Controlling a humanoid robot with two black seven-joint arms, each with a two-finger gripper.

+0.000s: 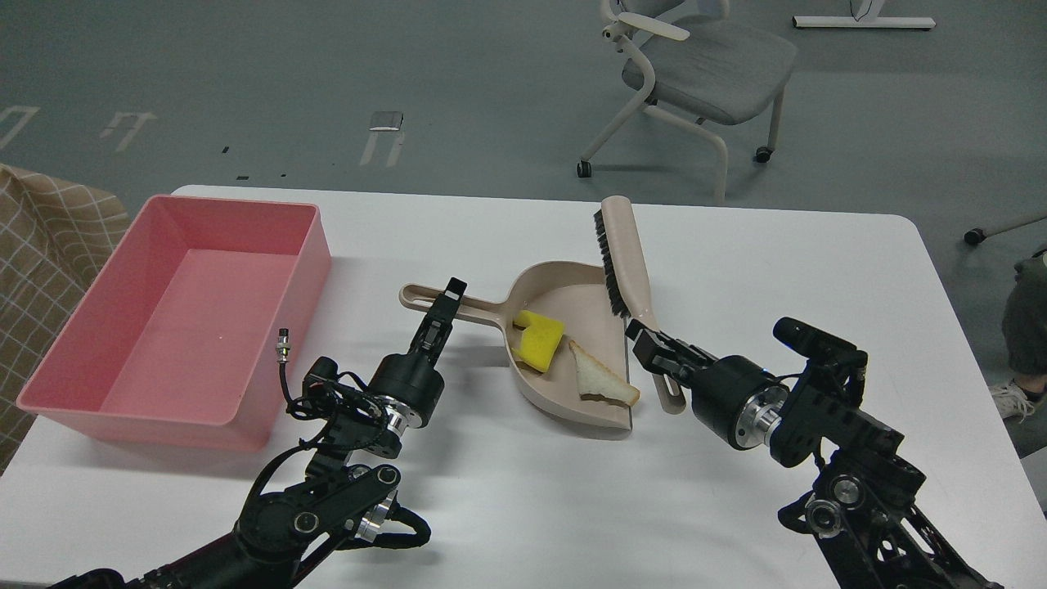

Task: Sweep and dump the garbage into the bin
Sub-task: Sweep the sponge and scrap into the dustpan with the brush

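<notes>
The yellow sponge block [540, 339] and the white bread slice [599, 376] lie inside the beige dustpan [564, 294] in the middle of the table. My left gripper [446, 303] is shut on the dustpan's handle [425, 296]. My right gripper [648, 343] is shut on the handle of the beige brush [626, 258], which is lifted and tilted up over the pan's right edge, bristles facing left. The pink bin [176, 307] stands empty at the left of the table.
The white table [777, 270] has its front edge near me and its right edge by a person's leg and shoe [1022, 343]. A grey office chair [695, 74] stands on the floor behind. A checked cloth [41, 237] is at far left.
</notes>
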